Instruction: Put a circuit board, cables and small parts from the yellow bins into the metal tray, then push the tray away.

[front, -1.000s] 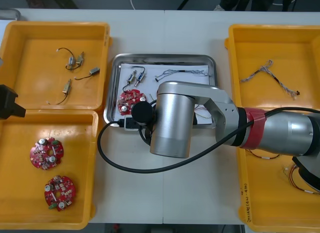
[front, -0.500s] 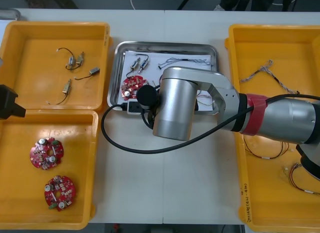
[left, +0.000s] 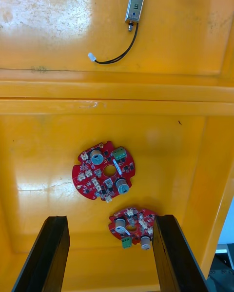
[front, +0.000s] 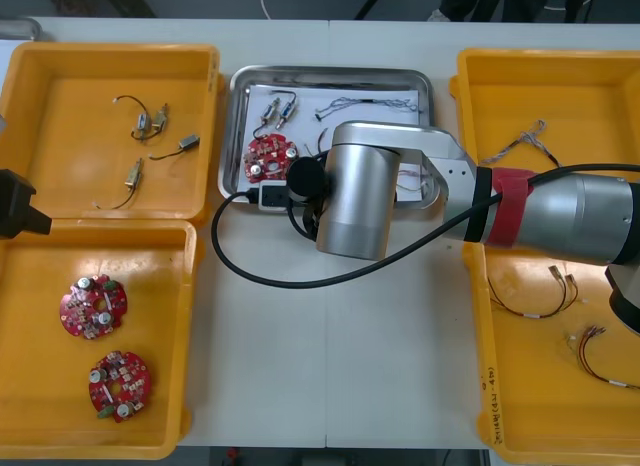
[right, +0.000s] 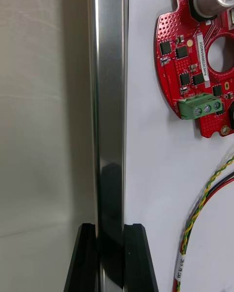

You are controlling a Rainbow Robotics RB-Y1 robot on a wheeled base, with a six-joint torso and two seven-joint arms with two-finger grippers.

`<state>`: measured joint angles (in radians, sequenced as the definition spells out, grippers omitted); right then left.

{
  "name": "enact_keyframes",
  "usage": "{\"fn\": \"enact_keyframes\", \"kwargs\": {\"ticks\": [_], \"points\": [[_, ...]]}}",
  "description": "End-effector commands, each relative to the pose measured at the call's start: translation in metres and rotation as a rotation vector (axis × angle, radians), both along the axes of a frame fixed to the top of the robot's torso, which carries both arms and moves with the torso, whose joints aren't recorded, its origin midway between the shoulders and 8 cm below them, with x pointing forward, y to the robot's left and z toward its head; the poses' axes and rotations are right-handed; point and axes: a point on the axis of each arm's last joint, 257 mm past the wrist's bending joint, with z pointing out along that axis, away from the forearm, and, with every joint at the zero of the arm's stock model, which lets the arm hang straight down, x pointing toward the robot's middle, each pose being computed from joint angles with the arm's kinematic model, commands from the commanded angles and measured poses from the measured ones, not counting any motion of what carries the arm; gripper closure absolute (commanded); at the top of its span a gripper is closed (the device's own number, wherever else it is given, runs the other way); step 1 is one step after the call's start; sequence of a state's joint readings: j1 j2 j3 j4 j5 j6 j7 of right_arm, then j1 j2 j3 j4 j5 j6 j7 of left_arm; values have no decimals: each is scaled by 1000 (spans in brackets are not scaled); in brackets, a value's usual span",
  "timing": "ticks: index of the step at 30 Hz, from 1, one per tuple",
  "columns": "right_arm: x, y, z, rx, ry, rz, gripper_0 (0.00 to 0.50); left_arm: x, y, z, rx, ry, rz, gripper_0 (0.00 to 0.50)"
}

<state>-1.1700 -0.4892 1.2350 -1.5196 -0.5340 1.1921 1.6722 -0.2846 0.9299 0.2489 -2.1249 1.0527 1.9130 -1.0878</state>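
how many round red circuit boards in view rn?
3. One round red circuit board lies in the shiny metal tray; two more sit in the near left yellow plastic bin. The right arm covers part of the tray, so more may hide there.

Silver cylindrical right arm (front: 350, 201), red band (front: 505, 206), looping black cable (front: 250, 277), black-fingered tool (right: 111, 231).
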Motion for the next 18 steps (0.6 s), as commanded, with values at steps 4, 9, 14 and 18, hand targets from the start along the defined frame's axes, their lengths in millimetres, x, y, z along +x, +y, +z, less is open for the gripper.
{"fn": "enact_keyframes", "kwargs": {"ticks": [4, 9, 14, 18], "points": [[34, 5, 40, 25, -87, 19, 500, -5, 14, 13, 94, -22, -96, 0], [46, 8, 53, 31, -118, 36, 500, -5, 14, 13, 94, -22, -96, 0], [55, 12, 62, 32, -141, 58, 500, -5, 14, 13, 94, -22, -96, 0], [63, 13, 67, 37, -157, 77, 500, -5, 14, 13, 94, -22, -96, 0]]}}
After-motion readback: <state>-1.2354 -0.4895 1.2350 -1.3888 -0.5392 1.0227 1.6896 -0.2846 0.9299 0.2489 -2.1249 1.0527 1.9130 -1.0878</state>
